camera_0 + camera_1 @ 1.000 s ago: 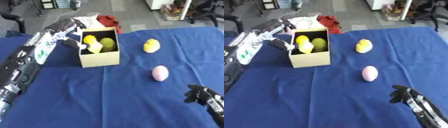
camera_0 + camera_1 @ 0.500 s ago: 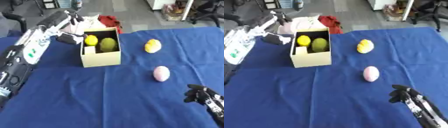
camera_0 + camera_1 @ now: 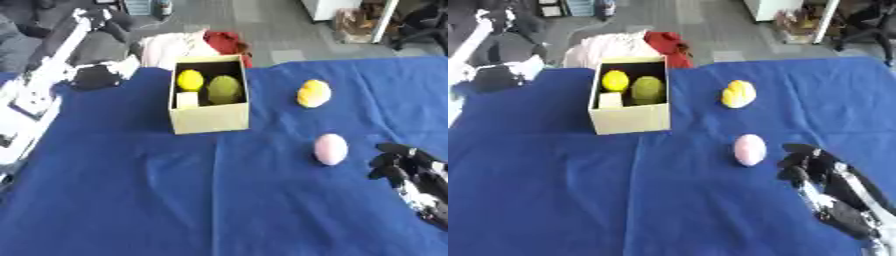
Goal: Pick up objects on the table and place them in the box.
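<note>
The pink ball (image 3: 331,149) lies on the cloth (image 3: 175,200), right of the box (image 3: 210,117). The right hand (image 3: 805,165) hovers just beside it, fingers open and empty. Next step, by judgement: grasp the ball. The left hand's (image 3: 94,77) fingers cannot be made out.

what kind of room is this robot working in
Probably an office or lab. Past the blue-covered table lies grey floor, with an office chair at the far right and a heap of clothes behind the box.
</note>
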Controlling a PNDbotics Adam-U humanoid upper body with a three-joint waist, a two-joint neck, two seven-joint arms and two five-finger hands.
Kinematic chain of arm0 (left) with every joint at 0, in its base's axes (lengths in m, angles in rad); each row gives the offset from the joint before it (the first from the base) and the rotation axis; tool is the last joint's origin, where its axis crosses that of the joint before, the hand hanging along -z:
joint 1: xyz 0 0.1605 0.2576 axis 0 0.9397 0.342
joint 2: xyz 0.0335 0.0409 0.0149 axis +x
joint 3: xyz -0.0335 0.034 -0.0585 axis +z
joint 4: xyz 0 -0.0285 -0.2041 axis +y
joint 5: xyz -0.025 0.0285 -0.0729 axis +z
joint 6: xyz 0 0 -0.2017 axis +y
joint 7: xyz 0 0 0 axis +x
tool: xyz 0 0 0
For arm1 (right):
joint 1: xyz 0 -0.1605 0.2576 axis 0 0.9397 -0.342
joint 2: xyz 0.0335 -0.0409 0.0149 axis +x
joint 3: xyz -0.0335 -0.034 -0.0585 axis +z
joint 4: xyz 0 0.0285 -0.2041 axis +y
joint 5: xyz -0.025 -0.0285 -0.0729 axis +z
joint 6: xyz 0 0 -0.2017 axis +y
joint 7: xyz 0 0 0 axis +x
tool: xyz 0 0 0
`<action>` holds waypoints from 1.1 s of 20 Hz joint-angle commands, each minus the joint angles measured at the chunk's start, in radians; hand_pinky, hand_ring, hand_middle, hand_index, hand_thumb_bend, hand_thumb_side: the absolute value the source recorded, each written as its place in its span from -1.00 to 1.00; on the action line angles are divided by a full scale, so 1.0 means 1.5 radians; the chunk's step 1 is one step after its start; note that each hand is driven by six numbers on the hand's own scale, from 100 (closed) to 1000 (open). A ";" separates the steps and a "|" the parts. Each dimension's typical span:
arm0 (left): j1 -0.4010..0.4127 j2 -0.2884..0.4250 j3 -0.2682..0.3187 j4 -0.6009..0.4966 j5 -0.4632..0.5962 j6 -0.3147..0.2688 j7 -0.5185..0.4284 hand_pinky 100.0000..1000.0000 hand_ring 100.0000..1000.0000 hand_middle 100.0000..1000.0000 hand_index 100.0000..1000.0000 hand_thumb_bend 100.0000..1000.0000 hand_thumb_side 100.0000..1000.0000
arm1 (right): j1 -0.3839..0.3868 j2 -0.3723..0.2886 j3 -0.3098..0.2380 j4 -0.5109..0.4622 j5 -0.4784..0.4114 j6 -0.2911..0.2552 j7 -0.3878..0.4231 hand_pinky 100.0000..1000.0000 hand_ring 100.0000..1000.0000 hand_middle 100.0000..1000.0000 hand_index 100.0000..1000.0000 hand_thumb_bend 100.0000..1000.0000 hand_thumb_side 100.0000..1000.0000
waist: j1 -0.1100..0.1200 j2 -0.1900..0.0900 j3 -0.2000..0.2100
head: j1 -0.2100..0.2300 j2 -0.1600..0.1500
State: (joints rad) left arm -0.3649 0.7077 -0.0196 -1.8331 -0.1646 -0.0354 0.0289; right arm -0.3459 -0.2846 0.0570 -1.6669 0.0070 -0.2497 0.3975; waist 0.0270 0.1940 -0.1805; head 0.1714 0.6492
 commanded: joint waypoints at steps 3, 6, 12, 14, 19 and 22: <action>0.053 -0.037 0.025 -0.059 0.018 0.003 0.021 0.50 0.10 0.14 0.43 -0.88 -0.24 | -0.082 -0.092 0.013 0.051 0.025 -0.043 0.005 0.31 0.18 0.27 0.70 -1.00 -0.43 | -0.014 -0.013 0.010 | -0.033 -0.007; 0.080 -0.070 0.030 -0.071 0.020 0.005 0.029 0.50 0.09 0.12 0.42 -0.90 -0.20 | -0.144 -0.138 0.039 0.135 0.058 -0.074 0.006 0.35 0.24 0.34 0.73 -1.00 -0.65 | -0.016 -0.015 0.018 | -0.046 -0.009; 0.106 -0.119 0.031 -0.068 0.028 0.010 0.040 0.49 0.06 0.09 0.39 -0.94 -0.14 | -0.260 -0.162 0.094 0.321 0.167 -0.147 0.039 0.46 0.39 0.47 0.83 -1.00 -0.78 | -0.018 -0.017 0.026 | -0.066 -0.014; 0.111 -0.131 0.031 -0.065 0.030 0.011 0.041 0.49 0.06 0.08 0.39 -0.95 -0.12 | -0.290 -0.154 0.103 0.375 0.221 -0.177 0.050 0.54 0.47 0.54 0.88 -1.00 -0.76 | -0.018 -0.017 0.027 | -0.072 -0.016; 0.119 -0.158 0.031 -0.055 0.033 0.012 0.041 0.48 0.05 0.07 0.38 -0.97 -0.08 | -0.330 -0.120 0.097 0.461 0.369 -0.237 0.057 0.64 0.59 0.64 0.95 -1.00 -0.71 | -0.017 -0.017 0.030 | -0.079 -0.019; 0.124 -0.172 0.031 -0.049 0.032 0.013 0.041 0.48 0.05 0.07 0.38 -0.99 -0.05 | -0.344 -0.100 0.086 0.489 0.442 -0.259 0.042 0.66 0.61 0.66 0.96 -1.00 -0.70 | -0.016 -0.016 0.033 | -0.081 -0.020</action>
State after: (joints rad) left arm -0.1748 0.4430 0.0164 -1.8991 -0.1182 -0.0160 0.0878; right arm -0.8384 -0.4289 0.2007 -0.9420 0.6259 -0.6218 0.4666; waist 0.0159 0.1940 -0.1317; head 0.0540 0.6314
